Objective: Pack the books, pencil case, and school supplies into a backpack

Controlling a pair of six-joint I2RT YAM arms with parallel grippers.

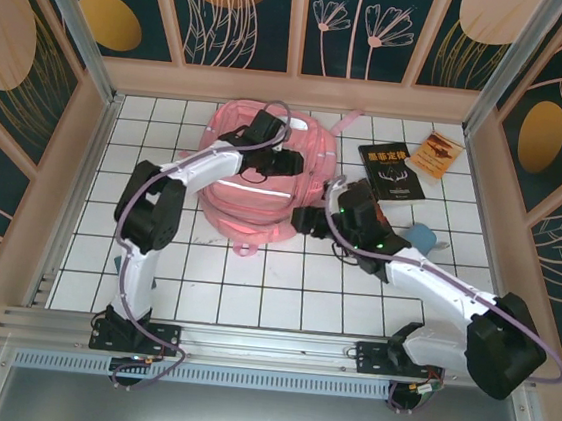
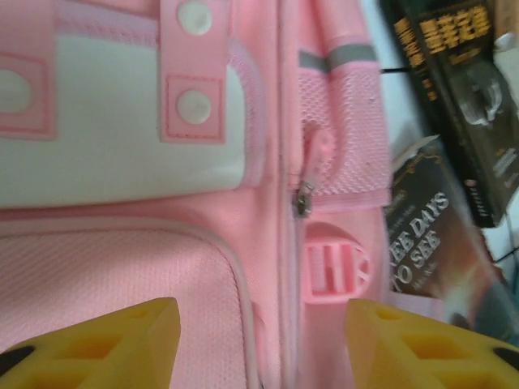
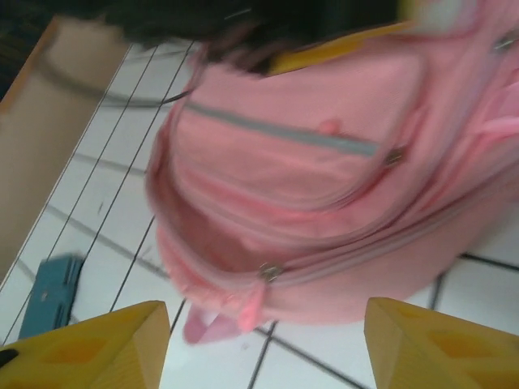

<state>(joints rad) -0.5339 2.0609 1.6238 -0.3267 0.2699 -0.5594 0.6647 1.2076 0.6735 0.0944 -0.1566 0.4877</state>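
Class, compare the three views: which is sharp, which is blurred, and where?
Top external: sharp and evenly lit, backpack crisp. Left wrist: backpack fairly clear, black book at the right edge soft. Right wrist: motion-smeared throughout, backpack and pencil case fuzzy.

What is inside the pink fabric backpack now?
The pink fabric backpack hides its inside, so the contents cannot be seen. The large black book with yellow title, the thin orange booklet and the blue-teal pouch lie outside, on the white tiled table.
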